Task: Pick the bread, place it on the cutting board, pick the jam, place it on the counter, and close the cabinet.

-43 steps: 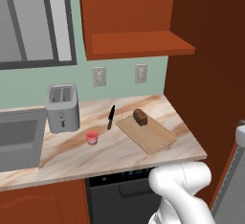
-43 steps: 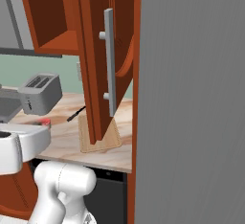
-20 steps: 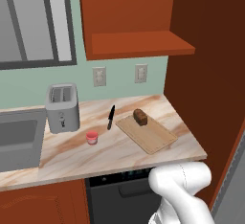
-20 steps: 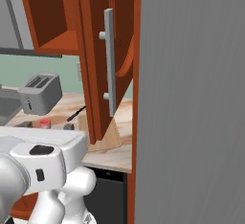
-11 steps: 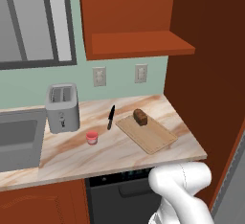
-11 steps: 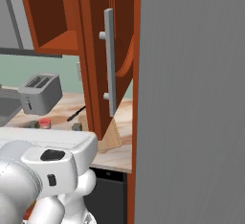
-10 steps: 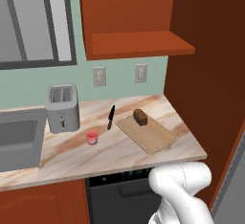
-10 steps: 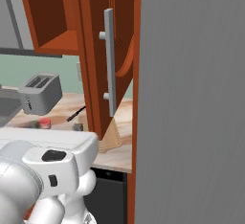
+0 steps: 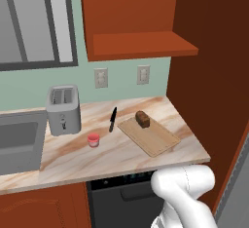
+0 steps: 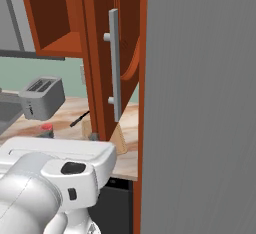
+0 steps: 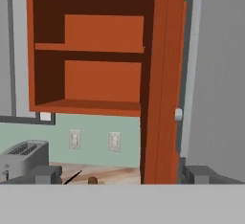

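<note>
The dark brown bread [image 9: 142, 119] lies on the far end of the tan cutting board [image 9: 154, 140]. The pink-red jam [image 9: 93, 140] stands on the marble counter [image 9: 116, 151], left of the board. Above, the cabinet [image 9: 141, 44] stands open, its shelves bare in the hand view. Its door [image 11: 160, 79] is edge-on there, with the long grey handle [image 10: 114, 73] on its outer face. My gripper [image 11: 122, 176] faces the cabinet from a distance, open, its fingertips [image 11: 45, 174] wide apart with nothing between them. The bread [image 11: 93, 181] peeks in low in the hand view.
A grey toaster [image 9: 63, 109] stands at the back left beside a sink [image 9: 17, 142]. A black knife [image 9: 113, 119] lies between toaster and board. A tall grey wall [image 10: 200, 103] rises right of the open door. My white arm [image 10: 55, 178] crosses the lower left.
In the right base view my white arm has swung to the right and a little down. Bread, jam and cabinet door have not moved.
</note>
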